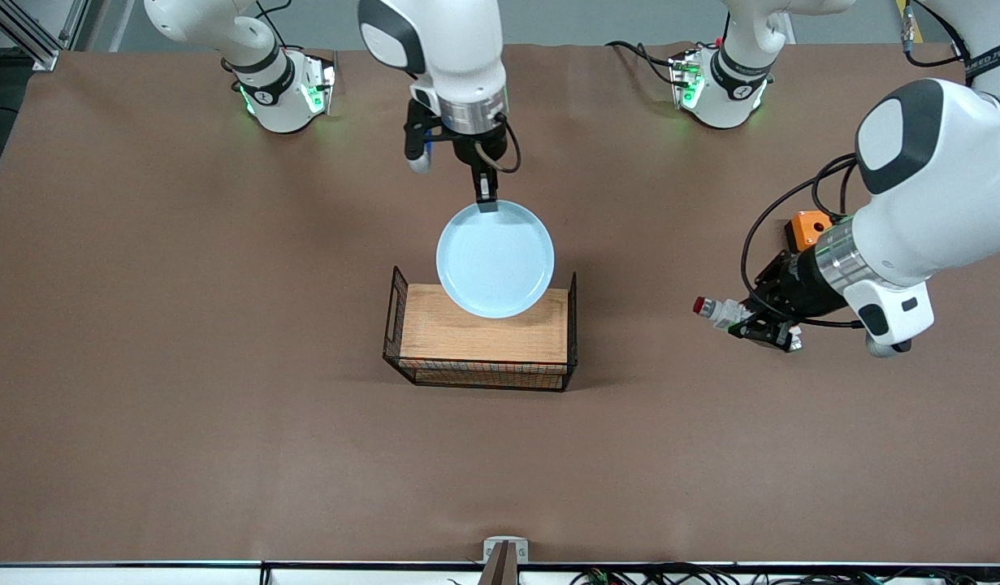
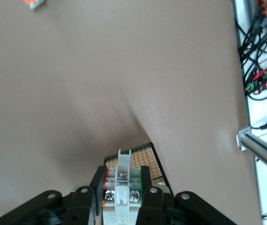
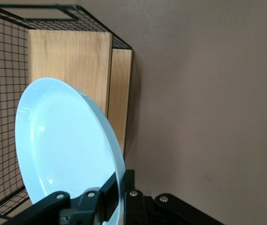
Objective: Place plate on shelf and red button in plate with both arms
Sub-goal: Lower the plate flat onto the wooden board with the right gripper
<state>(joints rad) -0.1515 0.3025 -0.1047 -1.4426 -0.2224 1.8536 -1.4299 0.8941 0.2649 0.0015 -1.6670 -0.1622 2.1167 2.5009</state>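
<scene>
Front view: right gripper (image 1: 487, 200) clamped on one plate (image 1: 495, 260) rim over basket (image 1: 483, 337); left gripper (image 1: 747, 318) grips one red button (image 1: 711, 308) sideways.

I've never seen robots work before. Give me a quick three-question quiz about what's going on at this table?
1. True or false: the right gripper grips the plate by its rim.
2. What does the left gripper hold?
A. the orange block
B. the red button
C. nothing
3. Fill in: the plate hangs partly over the wooden-topped ____.

Key
1. True; it is shut on the rim.
2. B; it is shut on the button, above the bare tabletop.
3. basket
</scene>
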